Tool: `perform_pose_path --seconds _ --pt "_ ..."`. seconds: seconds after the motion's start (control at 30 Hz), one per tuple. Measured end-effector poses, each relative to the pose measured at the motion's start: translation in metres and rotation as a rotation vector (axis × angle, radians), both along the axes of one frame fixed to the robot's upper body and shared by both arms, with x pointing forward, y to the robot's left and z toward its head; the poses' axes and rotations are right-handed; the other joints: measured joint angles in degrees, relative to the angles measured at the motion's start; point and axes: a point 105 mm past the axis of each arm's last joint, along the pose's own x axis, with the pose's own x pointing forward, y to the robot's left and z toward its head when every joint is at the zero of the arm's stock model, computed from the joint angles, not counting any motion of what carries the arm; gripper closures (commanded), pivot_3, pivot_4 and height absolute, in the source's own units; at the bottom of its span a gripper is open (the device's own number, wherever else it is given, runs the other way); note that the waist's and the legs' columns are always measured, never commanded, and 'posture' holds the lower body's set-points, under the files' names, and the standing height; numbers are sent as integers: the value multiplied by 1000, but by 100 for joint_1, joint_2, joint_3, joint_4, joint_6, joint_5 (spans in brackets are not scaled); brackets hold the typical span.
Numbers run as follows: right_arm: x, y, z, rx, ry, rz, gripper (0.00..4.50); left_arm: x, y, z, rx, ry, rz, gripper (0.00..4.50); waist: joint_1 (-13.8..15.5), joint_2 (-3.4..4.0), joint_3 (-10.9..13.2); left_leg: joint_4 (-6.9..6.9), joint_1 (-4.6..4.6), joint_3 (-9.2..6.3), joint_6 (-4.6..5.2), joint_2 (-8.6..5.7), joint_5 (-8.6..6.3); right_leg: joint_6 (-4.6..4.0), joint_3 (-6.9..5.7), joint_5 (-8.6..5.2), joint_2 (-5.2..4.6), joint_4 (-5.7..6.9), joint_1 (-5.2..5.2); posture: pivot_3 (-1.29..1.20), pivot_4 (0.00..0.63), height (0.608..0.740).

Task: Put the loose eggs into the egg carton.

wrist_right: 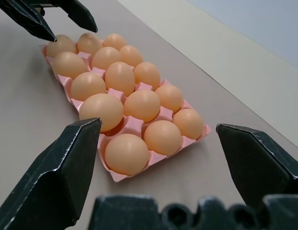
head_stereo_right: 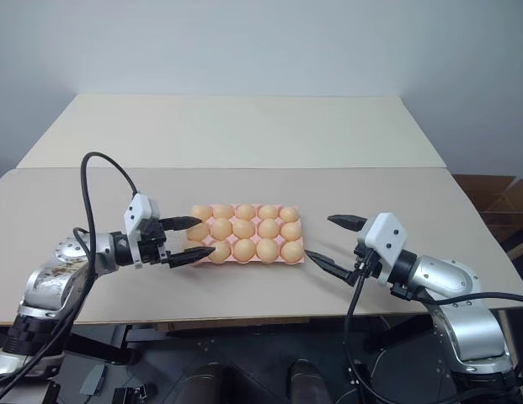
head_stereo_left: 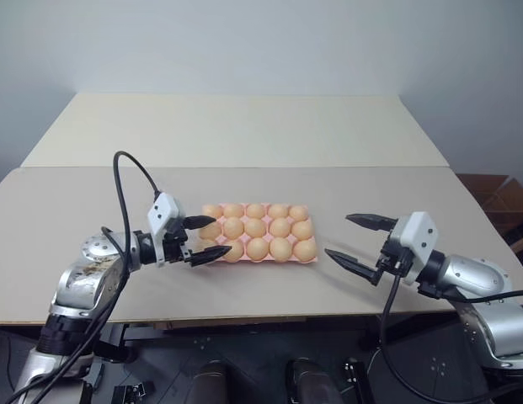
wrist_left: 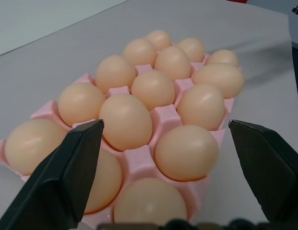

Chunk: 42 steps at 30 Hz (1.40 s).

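Note:
The pink egg carton [head_stereo_left: 270,261] lies on the table between my arms, and every cup I can see holds a pale orange-tan egg [head_stereo_left: 256,228]. Loose eggs are out of view; none lies on the table around the carton. My left gripper [head_stereo_left: 219,236] hovers open at the carton's left end, its fingers [wrist_left: 67,172] spread around the nearest cups with nothing between them. My right gripper [head_stereo_left: 337,235] stands open a little to the right of the carton, pointing at it and holding nothing. The right wrist view looks along the carton [wrist_right: 134,125] to the left gripper [wrist_right: 72,32] at its far end.
The beige table [head_stereo_left: 244,135] extends far behind the carton, with a seam across it. Its front edge runs just below both grippers. A black cable [head_stereo_left: 126,194] loops above my left arm. A cardboard box [head_stereo_left: 497,198] stands off the table's right side.

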Motion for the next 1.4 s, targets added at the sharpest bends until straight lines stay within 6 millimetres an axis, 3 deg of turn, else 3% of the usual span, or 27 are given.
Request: perform_pose_path --seconds 0.13,0.27,0.43,0.57,0.9,1.27,1.4 --pt "-2 1 0 -1 -4 1 0 2 19 14 -5 -46 58 44 -17 0 0 0 -1 0 0 5 0 -1 -1 -1 3 0 -2 0 150 740" --pt "-7 2 -4 -7 12 4 0 -13 72 28 15 -70 172 44 -112 1 0 -5 2 2 3 11 -2 -8 -1 -6 4 0 -5 0 150 740" --pt "-5 1 -1 -26 5 16 0 -43 108 20 10 -11 229 44 -99 2 1 -4 7 8 1 12 -2 16 -1 -22 -4 0 -3 0 150 740" --pt "-2 -5 -1 -46 16 17 0 -67 129 8 10 42 314 44 -61 0 0 -4 9 6 1 19 -2 -28 -6 -48 -6 1 -2 0 150 740" --pt "9 -13 2 -60 30 37 0 -69 110 15 -47 -26 349 44 16 0 0 -4 9 7 1 15 -2 -44 -3 -29 0 5 -3 0 150 740" --pt "13 -20 9 -78 8 44 0 -68 106 15 -43 -39 365 44 5 0 0 -4 11 7 1 16 -2 -35 -3 -40 3 7 -2 0 150 740" --pt "10 -23 1 -77 34 33 0 -67 106 16 -32 -44 371 44 17 0 0 -4 8 6 1 14 -3 -38 -4 -35 0 6 -2 0 150 740"
